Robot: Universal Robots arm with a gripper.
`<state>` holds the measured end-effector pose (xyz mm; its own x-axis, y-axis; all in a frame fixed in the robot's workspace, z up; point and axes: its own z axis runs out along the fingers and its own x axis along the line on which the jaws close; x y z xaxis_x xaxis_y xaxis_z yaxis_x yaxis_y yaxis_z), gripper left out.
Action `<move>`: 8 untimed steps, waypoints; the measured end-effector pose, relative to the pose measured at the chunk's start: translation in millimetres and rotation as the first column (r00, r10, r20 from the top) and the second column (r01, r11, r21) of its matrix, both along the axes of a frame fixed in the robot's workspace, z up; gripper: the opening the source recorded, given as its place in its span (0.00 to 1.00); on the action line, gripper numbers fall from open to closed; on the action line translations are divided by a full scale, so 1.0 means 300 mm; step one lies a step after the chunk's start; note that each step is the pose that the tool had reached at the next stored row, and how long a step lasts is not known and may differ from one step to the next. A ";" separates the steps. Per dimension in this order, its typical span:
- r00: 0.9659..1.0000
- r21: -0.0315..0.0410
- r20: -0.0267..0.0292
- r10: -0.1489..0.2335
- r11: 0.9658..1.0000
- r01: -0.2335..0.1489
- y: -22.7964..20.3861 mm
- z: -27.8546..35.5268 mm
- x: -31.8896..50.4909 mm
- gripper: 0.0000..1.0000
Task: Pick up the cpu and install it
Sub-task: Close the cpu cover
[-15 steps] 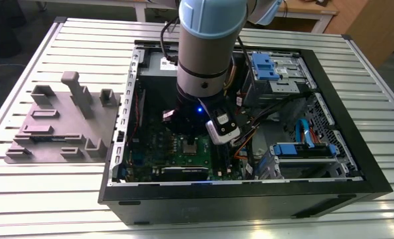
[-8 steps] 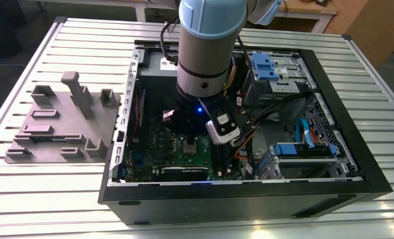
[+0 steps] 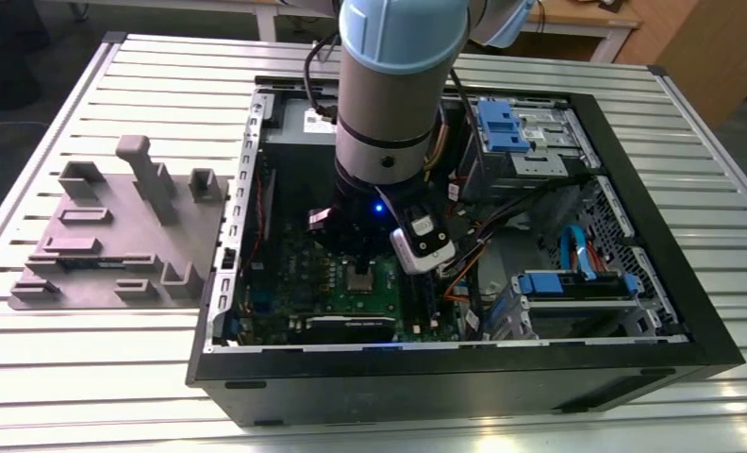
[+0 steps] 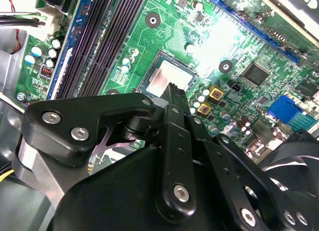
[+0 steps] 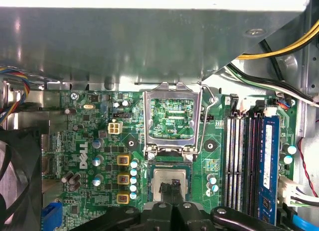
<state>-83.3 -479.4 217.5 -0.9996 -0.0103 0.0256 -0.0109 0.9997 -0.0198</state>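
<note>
Cpu [image 5: 169, 182] in socket under gripper [image 5: 172, 191]; load plate [image 5: 172, 122] up, mem slots [image 5: 241, 161] beside

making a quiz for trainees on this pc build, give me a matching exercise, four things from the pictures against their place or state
Things
1. cpu
2. socket cover frame
3. grey plastic fixture
4. memory stick

Places or states
A. on the slatted table, outside the computer case, at the exterior view's left
B. swung up and open on the motherboard
C. lying in the socket, under the gripper
D. standing in a slot beside empty black slots

Pairs: 1-C, 2-B, 3-A, 4-D
</note>
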 end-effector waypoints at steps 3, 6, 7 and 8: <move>1.000 0.000 0.000 0.000 1.000 0.000 0.000 0.000 0.002 0.10; 1.000 0.000 0.000 0.000 1.000 0.000 0.000 -0.001 0.019 0.10; 1.000 0.000 0.000 0.000 1.000 0.000 0.000 -0.001 0.024 0.10; 1.000 0.000 0.000 0.000 1.000 0.000 0.000 -0.001 0.025 0.10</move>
